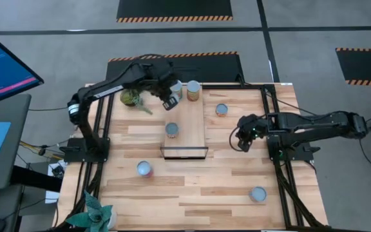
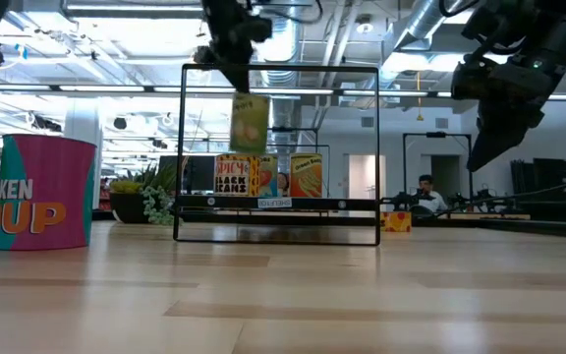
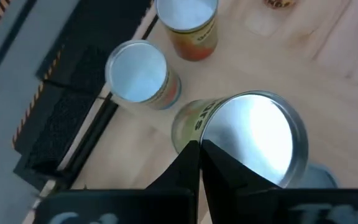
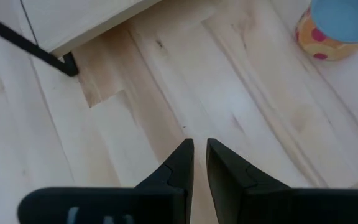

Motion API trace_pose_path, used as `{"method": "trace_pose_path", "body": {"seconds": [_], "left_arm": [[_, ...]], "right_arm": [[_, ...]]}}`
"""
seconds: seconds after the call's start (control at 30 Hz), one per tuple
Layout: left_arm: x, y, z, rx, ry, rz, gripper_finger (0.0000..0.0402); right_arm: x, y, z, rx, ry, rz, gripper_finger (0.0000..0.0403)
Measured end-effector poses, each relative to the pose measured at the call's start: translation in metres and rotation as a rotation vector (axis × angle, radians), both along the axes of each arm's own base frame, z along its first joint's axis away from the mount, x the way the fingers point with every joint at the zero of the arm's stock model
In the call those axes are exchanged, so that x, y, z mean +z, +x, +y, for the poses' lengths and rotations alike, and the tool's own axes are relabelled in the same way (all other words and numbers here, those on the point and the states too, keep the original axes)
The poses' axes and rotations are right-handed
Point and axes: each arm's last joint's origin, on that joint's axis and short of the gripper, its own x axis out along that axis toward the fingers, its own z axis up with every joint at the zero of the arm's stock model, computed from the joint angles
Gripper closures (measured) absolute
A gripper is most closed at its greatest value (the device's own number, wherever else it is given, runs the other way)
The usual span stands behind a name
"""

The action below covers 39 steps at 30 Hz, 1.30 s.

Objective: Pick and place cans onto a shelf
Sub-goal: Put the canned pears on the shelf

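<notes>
- Reading the high view as a clock face, the shelf [image 1: 189,116] lies at the centre of the table [image 1: 237,187], long axis 12 to 6, with its black frame [image 1: 184,153] at 6. Risk: nothing visible fixes the board down, so a hard set-down may shift it.
- Left gripper [image 1: 171,101] hangs over the shelf's 12 o'clock end, fingers pressed together on the rim of the held can [image 3: 247,140]. Risk: a rim pinch is a thin hold, so the can may swing, slip out, or land on an edge and topple.
- Right gripper [image 1: 243,143] waits at 3 o'clock of the shelf, fingers slightly apart with nothing between them.
- First neighbour can [image 3: 143,73] and second neighbour can [image 3: 188,22] stand at the shelf's 12 o'clock end, near the held can. Risk: a descent off line may knock either one over or off the edge.
- Mid can [image 1: 172,129] stands on the shelf centre. Loose cans remain on the table at 2 o'clock [image 1: 221,109], 7 o'clock [image 1: 144,169] and 5 o'clock [image 1: 257,193] of the shelf.
- View differences:
  - Only the low view shows the held can clear of the board. The high view gives no height.
  - Only the left wrist view shows the rim pinch. In the high view the arm covers it.
  - Only the right wrist view shows the empty gap between the right fingers.
</notes>
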Motion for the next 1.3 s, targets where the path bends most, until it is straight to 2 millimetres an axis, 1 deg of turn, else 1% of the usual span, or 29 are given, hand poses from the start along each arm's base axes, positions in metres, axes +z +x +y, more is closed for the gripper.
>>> {"method": "trace_pose_path", "body": {"seconds": [0.2,0.3,0.43,0.63,0.73,1.0,1.3], "left_arm": [[-0.033,0.023,0.016,-0.014,-0.057,0.038,0.0401],[-0.046,0.033,0.019,-0.026,-0.09,0.039,0.0401],[-0.06,0.041,0.022,-0.022,-0.12,0.054,0.0401],[-0.06,0.039,0.025,0.003,-0.118,0.054,0.0401],[-0.06,0.036,0.027,-0.001,-0.152,0.057,0.0401],[-0.06,0.035,0.029,0.0,-0.164,0.056,0.0401],[-0.06,0.035,0.03,0.011,-0.148,0.064,0.0401]], "right_arm": [[0.0,0.0,-0.004,-0.025,-0.001,-0.005,0.0333],[0.0,0.0,-0.005,-0.034,-0.002,-0.005,0.0333],[0.0,-0.001,-0.007,-0.044,-0.002,-0.005,0.0333],[0.0,-0.001,-0.007,-0.043,-0.002,-0.005,0.0333],[0.0,-0.001,-0.007,-0.038,-0.004,-0.004,0.0333],[0.0,-0.001,-0.007,-0.034,-0.005,-0.003,0.0333],[0.0,-0.001,-0.007,-0.032,-0.002,-0.003,0.0333]]}}
